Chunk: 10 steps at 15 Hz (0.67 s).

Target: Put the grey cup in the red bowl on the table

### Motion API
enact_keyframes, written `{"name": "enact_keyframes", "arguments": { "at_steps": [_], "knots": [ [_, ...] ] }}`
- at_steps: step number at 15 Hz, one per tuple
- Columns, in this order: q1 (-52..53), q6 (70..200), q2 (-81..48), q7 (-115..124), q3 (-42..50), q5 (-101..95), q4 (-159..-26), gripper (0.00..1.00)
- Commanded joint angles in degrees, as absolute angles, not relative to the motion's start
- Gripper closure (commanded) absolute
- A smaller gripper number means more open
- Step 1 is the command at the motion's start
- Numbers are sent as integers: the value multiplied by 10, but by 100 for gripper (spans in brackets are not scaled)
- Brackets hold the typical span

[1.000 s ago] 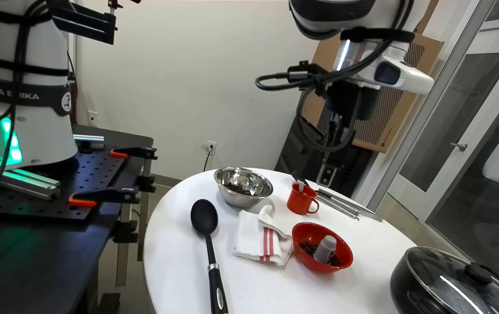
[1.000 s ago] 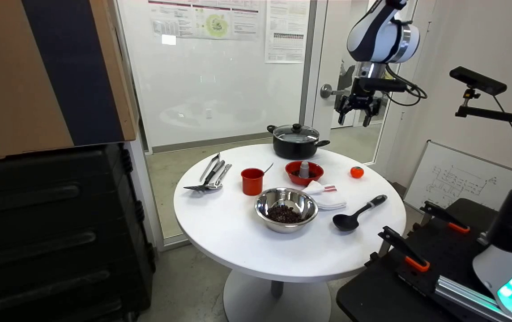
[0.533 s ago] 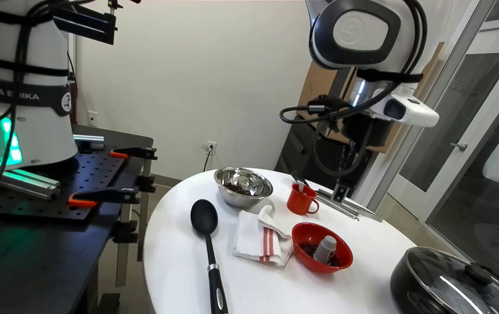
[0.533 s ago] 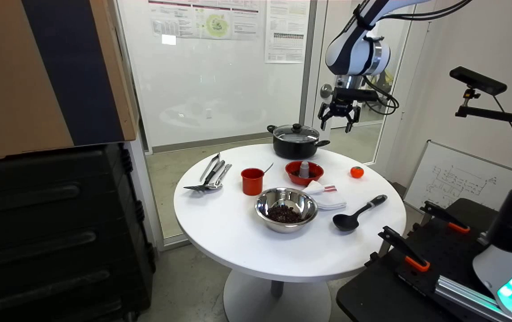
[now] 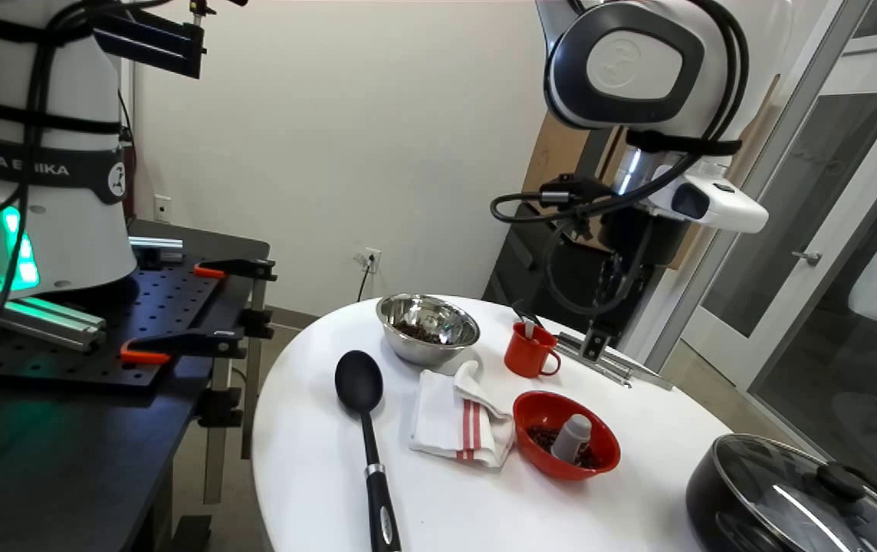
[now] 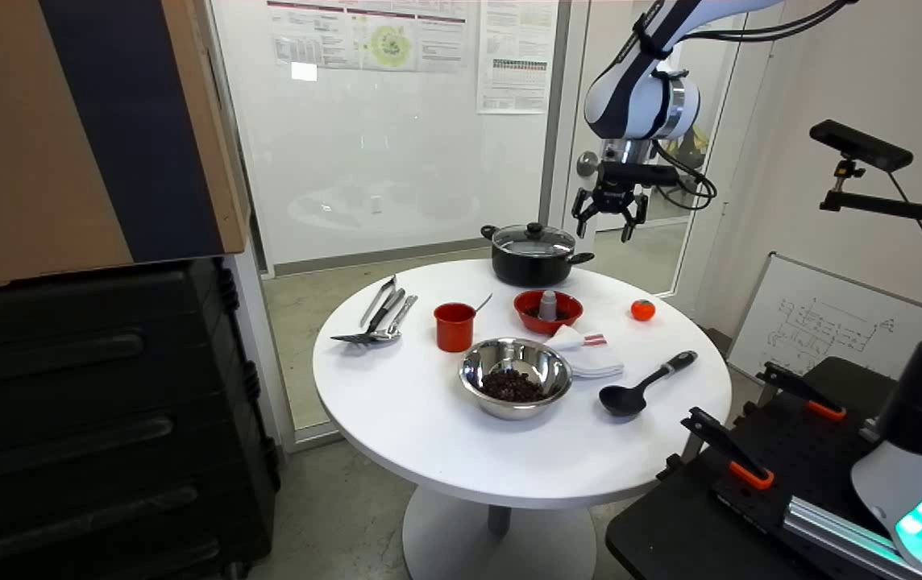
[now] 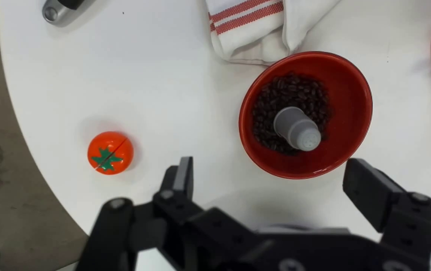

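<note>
The round white table (image 6: 421,427) is the biggest thing here, its curved edge giving way to bare floor (image 7: 12,195) in the wrist view. The Franka Panda arm (image 6: 638,101) comes down from above; its Robotiq gripper (image 6: 604,234) hangs in the air higher than the dishes, fingers spread wide apart. A black lidded pot (image 6: 532,267) stands close to the table's edge, side handles jutting out. The shiny steel bowl (image 6: 513,409) sits farther in, with a band of white top between it and the edge. A black serving spoon (image 5: 375,471) lies with its handle end near the edge, and kitchen utensils (image 6: 385,310) lie bunched near another stretch of it. The folded red-striped towel (image 7: 253,22) comes right up to the rim of the red bowl (image 7: 345,113), so that side is tight. The red mug (image 6: 454,328) is near the steel bowl, a gap showing between them in an exterior view. The grey cup (image 7: 297,128) stands inside the red bowl, narrower end up. A toy tomato (image 7: 110,152) sits near the curved edge, a generous stretch of white top separating it from the red bowl. Smallest are the coffee beans (image 7: 275,98) heaped around the cup.
</note>
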<state>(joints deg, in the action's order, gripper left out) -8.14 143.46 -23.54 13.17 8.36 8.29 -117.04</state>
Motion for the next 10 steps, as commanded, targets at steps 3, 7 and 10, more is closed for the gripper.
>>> {"name": "enact_keyframes", "arguments": {
  "at_steps": [3, 7, 10],
  "knots": [
    [-83, 1447, -250, 120, 77, 90, -1163, 0],
    [-87, 1449, -290, 98, 55, 103, -1130, 0],
    [-83, 1445, -329, 105, 49, 98, -1094, 0]
  ]
}}
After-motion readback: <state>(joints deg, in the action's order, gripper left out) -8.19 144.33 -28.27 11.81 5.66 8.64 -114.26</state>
